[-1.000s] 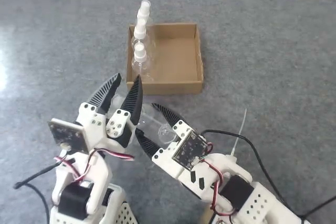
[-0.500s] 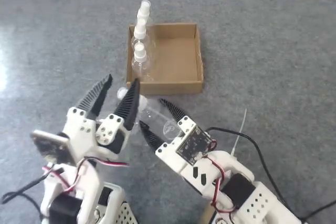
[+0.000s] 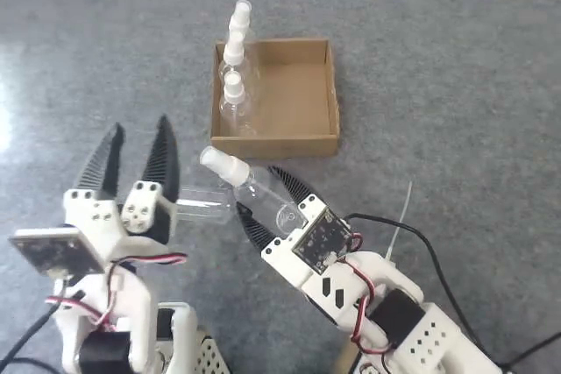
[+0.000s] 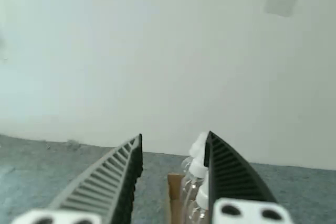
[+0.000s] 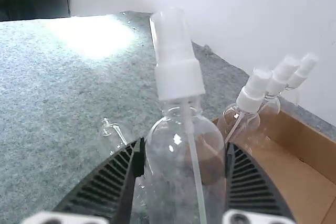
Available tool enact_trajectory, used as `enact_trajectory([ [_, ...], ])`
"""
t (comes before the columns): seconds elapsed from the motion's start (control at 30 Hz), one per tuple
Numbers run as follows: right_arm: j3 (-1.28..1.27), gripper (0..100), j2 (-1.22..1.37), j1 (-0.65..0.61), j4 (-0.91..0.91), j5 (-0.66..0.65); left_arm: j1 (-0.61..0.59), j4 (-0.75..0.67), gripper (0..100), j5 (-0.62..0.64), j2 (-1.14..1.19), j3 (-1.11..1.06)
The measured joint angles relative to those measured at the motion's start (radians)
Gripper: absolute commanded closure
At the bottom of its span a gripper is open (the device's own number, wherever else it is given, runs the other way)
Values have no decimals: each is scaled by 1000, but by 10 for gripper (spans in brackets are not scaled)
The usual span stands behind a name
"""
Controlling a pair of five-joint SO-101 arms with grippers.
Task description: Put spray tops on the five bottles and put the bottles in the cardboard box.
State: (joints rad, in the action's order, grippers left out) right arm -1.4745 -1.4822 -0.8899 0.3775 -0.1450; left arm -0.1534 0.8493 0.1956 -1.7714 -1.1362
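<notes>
Three capped bottles (image 3: pixel 235 85) stand in the cardboard box (image 3: pixel 298 142); the right gripper (image 3: pixel 259 192) clamps a fourth capped bottle (image 3: pixel 230 169) just outside, which next needs lifting in. The left gripper (image 3: pixel 138 126) gapes empty.

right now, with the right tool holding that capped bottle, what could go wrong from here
1. The right tool grips the capped bottle by its round clear body, tilted, so it might slip or twist on the way.
2. Three other bottles stand along one side of the cardboard box; a low entry could topple them.
3. An uncapped bottle lies on the table close to the right tool and may get nudged and roll.
</notes>
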Motion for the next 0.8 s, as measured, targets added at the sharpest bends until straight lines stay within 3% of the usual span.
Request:
enact_trajectory([
  [0.17, 0, 833, 0, 0, 0, 0, -117, 6, 819, 77, 0, -110],
  [0.37, 0, 833, 0, 0, 0, 0, -126, 6, 819, 97, 8, -224],
  [0.6, 0, 833, 0, 0, 0, 0, 61, 6, 819, -11, 9, -287],
  [0.8, 0, 833, 0, 0, 0, 0, 147, 6, 819, -31, 11, -296],
])
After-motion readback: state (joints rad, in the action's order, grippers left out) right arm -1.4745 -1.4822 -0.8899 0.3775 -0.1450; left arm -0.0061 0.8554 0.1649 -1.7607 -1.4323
